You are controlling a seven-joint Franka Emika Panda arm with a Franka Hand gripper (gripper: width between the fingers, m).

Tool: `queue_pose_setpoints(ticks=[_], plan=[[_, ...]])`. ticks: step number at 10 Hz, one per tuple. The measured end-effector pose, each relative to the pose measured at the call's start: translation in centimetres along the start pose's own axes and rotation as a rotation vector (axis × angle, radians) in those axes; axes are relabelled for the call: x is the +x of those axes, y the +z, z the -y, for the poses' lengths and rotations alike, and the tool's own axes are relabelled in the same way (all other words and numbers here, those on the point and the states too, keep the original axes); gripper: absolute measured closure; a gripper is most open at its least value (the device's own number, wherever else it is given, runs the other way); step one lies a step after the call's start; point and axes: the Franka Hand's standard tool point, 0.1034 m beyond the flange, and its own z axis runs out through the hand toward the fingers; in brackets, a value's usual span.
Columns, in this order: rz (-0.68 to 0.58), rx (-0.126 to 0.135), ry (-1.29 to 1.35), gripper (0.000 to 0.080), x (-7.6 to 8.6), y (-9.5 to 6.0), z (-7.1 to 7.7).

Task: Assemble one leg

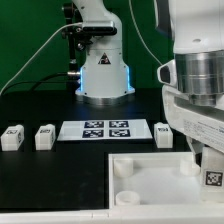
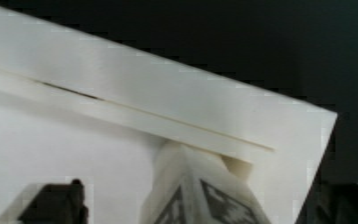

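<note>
One leg [image 1: 212,178], a small white block with a black-and-white tag, stands upright at the right corner of the large white square part [image 1: 150,178]. My gripper [image 1: 208,163] hangs right over it. In the wrist view the same leg [image 2: 211,185] rises between my two dark fingers [image 2: 55,205], with a gap on each side. The jaws are open and hold nothing. The square part [image 2: 105,120] fills most of that view.
Two loose legs [image 1: 11,137] [image 1: 45,136] lie at the exterior view's left, and another leg [image 1: 164,133] lies right of the marker board [image 1: 105,130]. The robot base [image 1: 104,75] is behind. Round sockets [image 1: 123,171] show on the square part.
</note>
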Motion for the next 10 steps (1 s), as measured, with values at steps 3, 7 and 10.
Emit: queue_pose_setpoints(ticks=[3,7,10], plan=[[-0.006,-0.007,-0.322,0.0151,0.15,-0.02,-0.05],[-0.048,-0.047,-0.870,0.0151,1.04,-0.36,0.12],[-0.048,-0.046,-0.824,0.0401,1.02,-0.33,0.09]])
